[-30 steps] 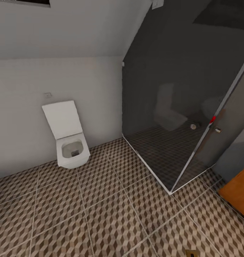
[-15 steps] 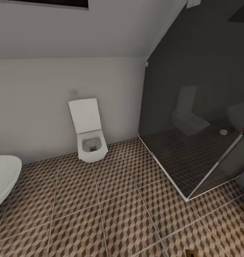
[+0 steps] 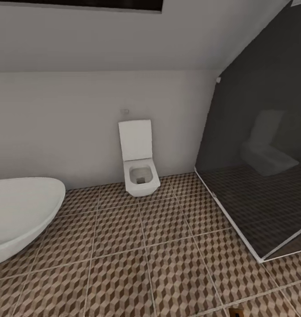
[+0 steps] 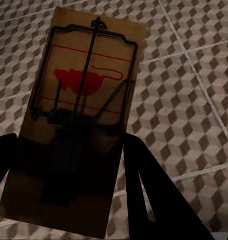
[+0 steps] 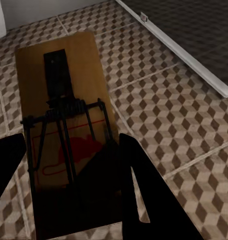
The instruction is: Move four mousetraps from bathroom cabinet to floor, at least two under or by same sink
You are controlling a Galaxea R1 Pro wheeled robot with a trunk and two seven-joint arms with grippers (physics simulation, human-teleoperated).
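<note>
In the head view the camera has swung left since the earlier frames: the white toilet (image 3: 139,160) now sits mid-frame, the oval bathtub (image 3: 23,211) has come in at the left edge, cut off, and the dark glass shower enclosure (image 3: 260,176) has slid right; the orange cabinet is gone from sight, and the cube-patterned bathroom floor (image 3: 146,255) spreads below. In the left wrist view the left gripper (image 4: 69,200) grips a mousetrap (image 4: 86,95) between its dark fingers, above the tiles. In the right wrist view the right gripper (image 5: 69,190) clamps another mousetrap (image 5: 61,115), its near end lost in shadow
</note>
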